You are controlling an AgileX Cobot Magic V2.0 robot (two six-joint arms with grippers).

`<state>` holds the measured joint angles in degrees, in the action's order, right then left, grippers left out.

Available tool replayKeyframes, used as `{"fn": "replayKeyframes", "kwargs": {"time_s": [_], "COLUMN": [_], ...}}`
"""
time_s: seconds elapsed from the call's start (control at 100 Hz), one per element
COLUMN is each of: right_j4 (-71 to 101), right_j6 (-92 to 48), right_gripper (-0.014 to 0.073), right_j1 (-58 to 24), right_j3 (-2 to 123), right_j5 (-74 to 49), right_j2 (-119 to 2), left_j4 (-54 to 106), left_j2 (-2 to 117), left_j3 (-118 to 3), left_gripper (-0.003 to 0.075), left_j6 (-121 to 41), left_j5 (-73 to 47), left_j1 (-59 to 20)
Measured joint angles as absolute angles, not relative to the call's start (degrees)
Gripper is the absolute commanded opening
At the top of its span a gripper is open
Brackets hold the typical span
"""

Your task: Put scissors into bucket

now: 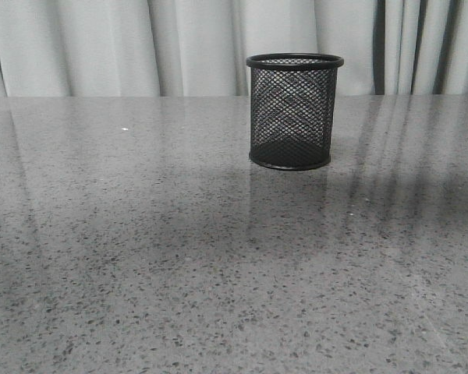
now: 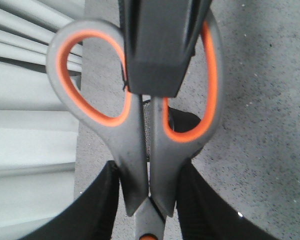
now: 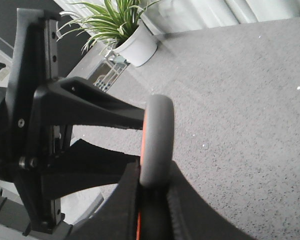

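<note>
The scissors (image 2: 140, 150) sit at the handle necks between the black fingers (image 2: 97, 210) of the left gripper (image 2: 147, 200), while the right gripper (image 3: 152, 205) is closed on one grey loop seen edge-on. The bucket (image 1: 294, 111) is seen upright on the grey speckled table (image 1: 140, 257), toward two o'clock from the middle of the front view, with pale curtains (image 1: 101, 47) behind it.

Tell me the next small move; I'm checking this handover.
Probably open the left gripper. Only the right gripper seems shut on the scissors. The right gripper clamps a handle loop, and the bucket stands right of centre, so the right arm looks better placed for the drop.
</note>
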<state>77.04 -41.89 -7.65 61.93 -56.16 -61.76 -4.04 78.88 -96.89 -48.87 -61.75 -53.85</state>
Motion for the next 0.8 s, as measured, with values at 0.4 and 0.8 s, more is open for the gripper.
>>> {"fn": "replayKeyframes", "kwargs": {"time_s": [0.4,0.8], "right_j4": [71.2,40.8], "right_j6": [-41.6,-27.9], "right_gripper": [-0.0064,-0.0064], "right_j1": [-7.1,-5.0], "right_j3": [63.6,80.2], "right_j5": [-53.3,-55.0], "right_j2": [-62.3,-65.9], "left_j4": [-7.0,-7.4], "left_j2": [78.9,74.9], "left_j3": [-101.1,-103.3], "left_gripper": [0.0543,0.0542], "left_j6": [-38.3,-31.6], "left_j5": [-65.4,-70.9], "left_j1": [-47.6,-30.5]}}
